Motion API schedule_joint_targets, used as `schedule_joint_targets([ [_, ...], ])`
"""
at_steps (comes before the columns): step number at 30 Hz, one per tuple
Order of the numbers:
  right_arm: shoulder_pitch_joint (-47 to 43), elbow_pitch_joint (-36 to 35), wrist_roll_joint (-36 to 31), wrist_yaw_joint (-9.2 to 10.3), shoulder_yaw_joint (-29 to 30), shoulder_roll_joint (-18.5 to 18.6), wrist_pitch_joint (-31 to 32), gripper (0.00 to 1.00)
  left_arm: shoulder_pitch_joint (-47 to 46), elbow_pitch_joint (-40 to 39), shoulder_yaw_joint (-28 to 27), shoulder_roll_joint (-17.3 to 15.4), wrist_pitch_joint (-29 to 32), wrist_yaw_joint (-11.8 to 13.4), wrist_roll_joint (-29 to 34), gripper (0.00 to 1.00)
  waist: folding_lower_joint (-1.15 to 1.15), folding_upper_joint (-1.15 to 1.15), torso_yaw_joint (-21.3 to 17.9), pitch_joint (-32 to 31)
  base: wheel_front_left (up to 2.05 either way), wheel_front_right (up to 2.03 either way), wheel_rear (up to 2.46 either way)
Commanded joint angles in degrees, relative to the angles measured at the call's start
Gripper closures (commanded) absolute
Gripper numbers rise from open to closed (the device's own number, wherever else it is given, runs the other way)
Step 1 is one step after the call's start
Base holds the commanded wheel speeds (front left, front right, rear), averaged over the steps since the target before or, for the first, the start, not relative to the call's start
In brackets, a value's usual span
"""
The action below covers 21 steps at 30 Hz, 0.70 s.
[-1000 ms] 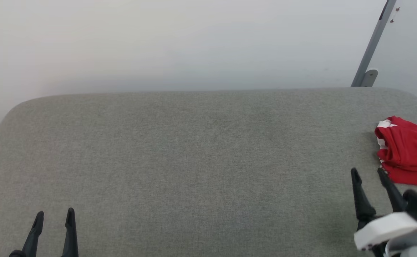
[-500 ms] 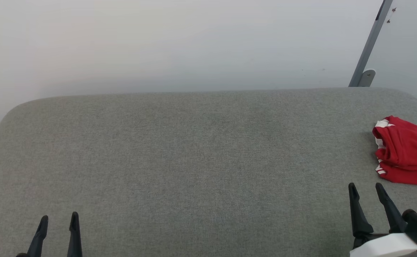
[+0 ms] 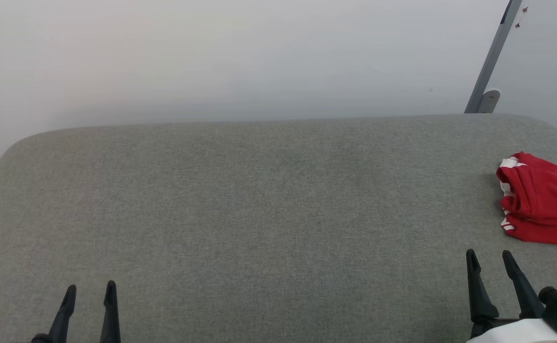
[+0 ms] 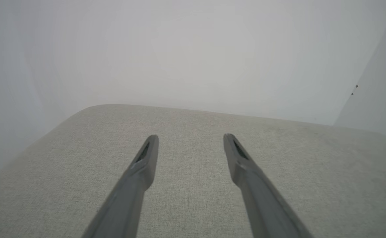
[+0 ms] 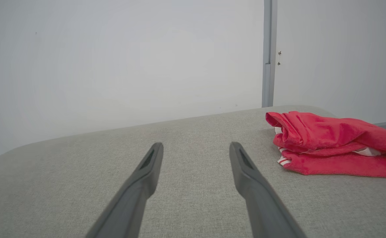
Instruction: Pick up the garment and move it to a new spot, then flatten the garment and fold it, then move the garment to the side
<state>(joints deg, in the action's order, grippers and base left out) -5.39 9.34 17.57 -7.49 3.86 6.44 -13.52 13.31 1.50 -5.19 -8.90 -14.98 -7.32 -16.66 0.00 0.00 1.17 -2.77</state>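
Jaws wide apart, both pairs; garment (image 3: 540, 200) near the right.

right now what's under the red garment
The garment lies bunched on the grey padded surface, near its right end. A striped white edge peeks from beneath the red folds. Whatever else the folds cover cannot be seen.

Wide flat room lies across the grey cushion top (image 3: 259, 200); the red garment (image 3: 540, 200) sits bunched at its right edge; a white wall (image 3: 259, 57) stands close behind.
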Motion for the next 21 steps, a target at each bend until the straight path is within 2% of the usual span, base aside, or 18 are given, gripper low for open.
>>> schedule_joint_targets([
  [1,-0.71,-0.39,-0.18,-0.01,0.19,-0.32,0.26,0.00,-0.79,0.28,0.23,0.10,-0.27,-0.18,-0.18,0.00,0.00,0.00,-0.09,0.08,0.00,0.00,0.00],
  [21,-1.06,-1.13,-0.44,-0.01,0.75,-1.48,0.08,0.00,-2.75,1.36,1.86,0.24,-0.27,-0.18,-0.49,0.00,0.00,0.00,-0.21,0.51,0.00,0.00,0.00],
])
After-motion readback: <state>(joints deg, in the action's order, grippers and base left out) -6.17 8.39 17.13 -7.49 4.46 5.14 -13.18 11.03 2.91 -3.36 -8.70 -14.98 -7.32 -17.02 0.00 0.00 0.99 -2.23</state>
